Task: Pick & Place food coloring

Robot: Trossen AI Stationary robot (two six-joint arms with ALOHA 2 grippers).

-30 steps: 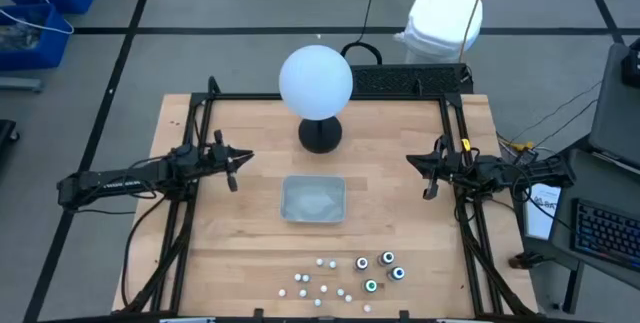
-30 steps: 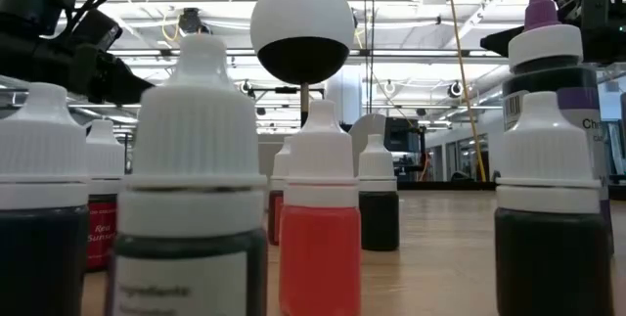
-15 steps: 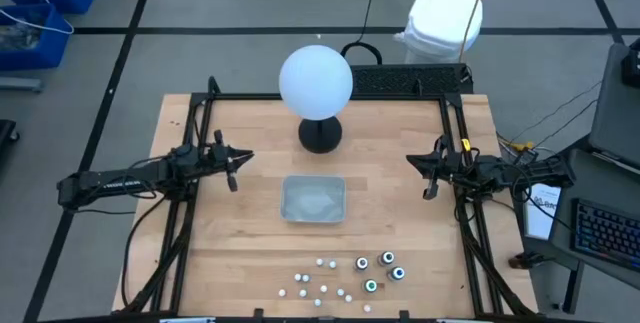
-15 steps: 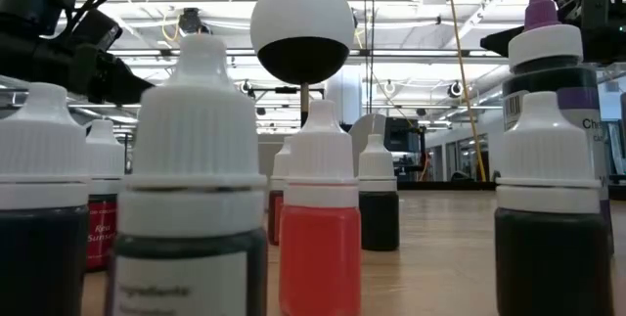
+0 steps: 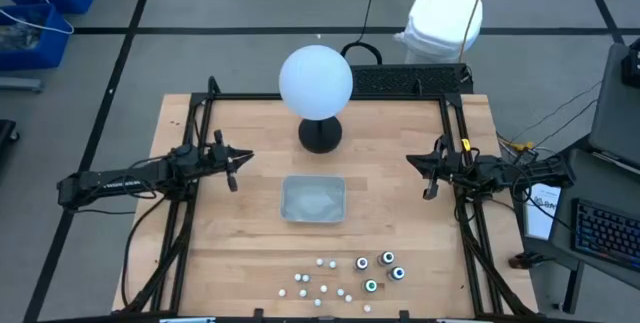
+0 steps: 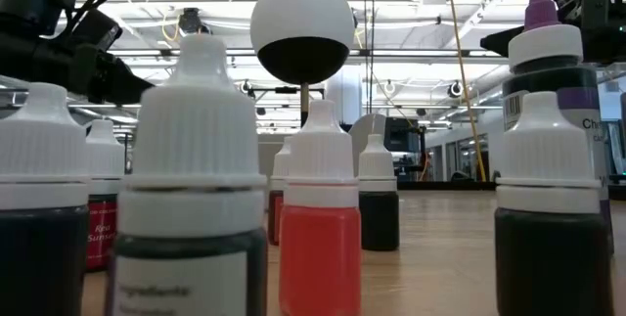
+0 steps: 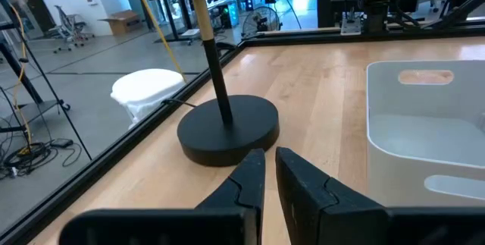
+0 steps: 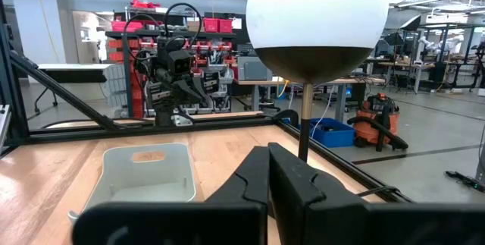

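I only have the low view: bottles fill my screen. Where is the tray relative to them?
Observer: The tray lies mid-table, between the globe lamp and the food coloring bottles, which cluster at the table's near edge.
Operator: Is anything in the tray?
Observer: It looks empty in the high view.
Operator: Either claw holding a bottle?
Observer: No. The left claw and right claw hover at the table's sides, both holding nothing; the right is shut, the left nearly so.

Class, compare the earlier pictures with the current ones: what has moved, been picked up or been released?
Nothing visibly changed: the food coloring bottles stand untouched near the table's front edge, the tray holds nothing, and the left end effector and right end effector stay at the sides.
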